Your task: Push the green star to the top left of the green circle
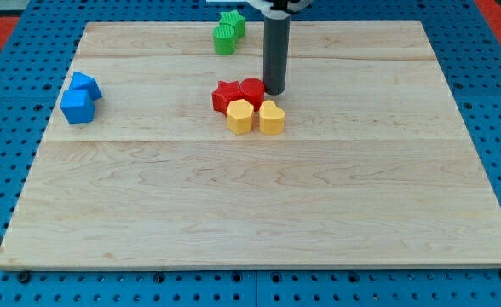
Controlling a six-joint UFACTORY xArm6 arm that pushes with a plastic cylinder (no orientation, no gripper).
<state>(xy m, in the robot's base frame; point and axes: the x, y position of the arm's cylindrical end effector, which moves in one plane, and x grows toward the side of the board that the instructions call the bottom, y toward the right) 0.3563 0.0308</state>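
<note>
The green star (233, 20) lies near the view's top edge of the wooden board (250, 213), touching the green circle (224, 39), which sits just below and left of it. My tip (273, 90) stands on the board to the lower right of both green blocks, well apart from them. It is right beside the right edge of a red block (253, 89).
Two red blocks (227, 96) and two yellow blocks (240, 117) (271, 118) form a tight cluster just left of and below my tip. Two blue blocks (85, 85) (77, 107) sit together near the board's left edge.
</note>
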